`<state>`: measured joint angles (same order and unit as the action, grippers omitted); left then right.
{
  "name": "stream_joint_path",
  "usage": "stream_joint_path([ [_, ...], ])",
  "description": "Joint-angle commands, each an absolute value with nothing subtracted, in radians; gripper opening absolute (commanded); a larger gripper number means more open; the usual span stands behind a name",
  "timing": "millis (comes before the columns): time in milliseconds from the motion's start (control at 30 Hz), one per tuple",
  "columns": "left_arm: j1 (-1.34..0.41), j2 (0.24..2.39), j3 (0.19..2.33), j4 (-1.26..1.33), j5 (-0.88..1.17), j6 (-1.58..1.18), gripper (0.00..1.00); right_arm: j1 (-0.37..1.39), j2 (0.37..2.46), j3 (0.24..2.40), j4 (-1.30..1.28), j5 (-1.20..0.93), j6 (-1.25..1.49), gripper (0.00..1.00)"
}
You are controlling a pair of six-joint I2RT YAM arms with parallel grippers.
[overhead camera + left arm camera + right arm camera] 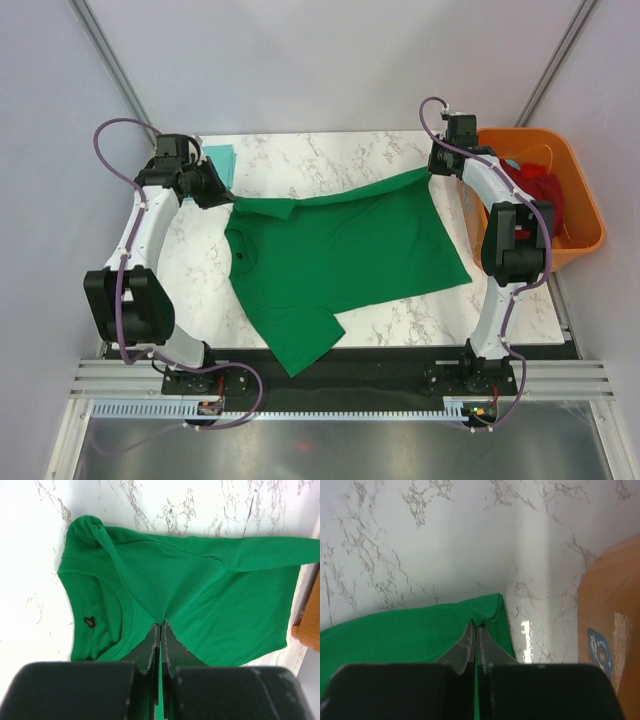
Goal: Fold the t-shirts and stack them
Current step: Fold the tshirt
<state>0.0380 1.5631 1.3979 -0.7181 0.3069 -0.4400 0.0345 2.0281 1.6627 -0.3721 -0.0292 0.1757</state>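
Note:
A dark green t-shirt [340,255] lies spread over the marble table [300,160], one sleeve hanging toward the near edge. My left gripper [222,193] is shut on its cloth near the shoulder by the collar; the wrist view shows the fabric [200,590] pinched at the left gripper [161,625]. My right gripper [432,165] is shut on the shirt's far right corner, seen as green cloth [410,630] nipped at the right gripper [476,626]. The edge between both grips is lifted and taut. A pale teal t-shirt [222,157] peeks out at the far left. Dark red t-shirts [540,190] fill the tub.
An orange plastic tub [585,215] stands on the table's right side, close to the right arm; its wall [612,625] shows in the right wrist view. Bare marble lies beyond the shirt at the far side. Grey walls enclose the table.

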Motion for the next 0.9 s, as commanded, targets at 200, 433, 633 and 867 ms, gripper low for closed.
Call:
stream_joint_path([
  [200,0.044,1.424,1.289,-0.799,0.288,-0.368,0.02,0.026,1.983,1.709,-0.505,-0.035,0.12,0.0],
  [433,0.044,1.37,1.194,-0.831,0.285,-0.376,0.02,0.031,1.962,1.694,-0.583,-0.032,0.104,0.01],
  [633,0.043,1.364,1.068,-0.822,0.374,-0.42,0.02,0.029,1.97,1.669,-0.584,-0.006,0.075,0.01],
  [867,0.043,1.348,0.997,-0.802,0.39,-0.43,0.02,0.029,1.99,1.654,-0.594,0.028,0.06,0.01],
])
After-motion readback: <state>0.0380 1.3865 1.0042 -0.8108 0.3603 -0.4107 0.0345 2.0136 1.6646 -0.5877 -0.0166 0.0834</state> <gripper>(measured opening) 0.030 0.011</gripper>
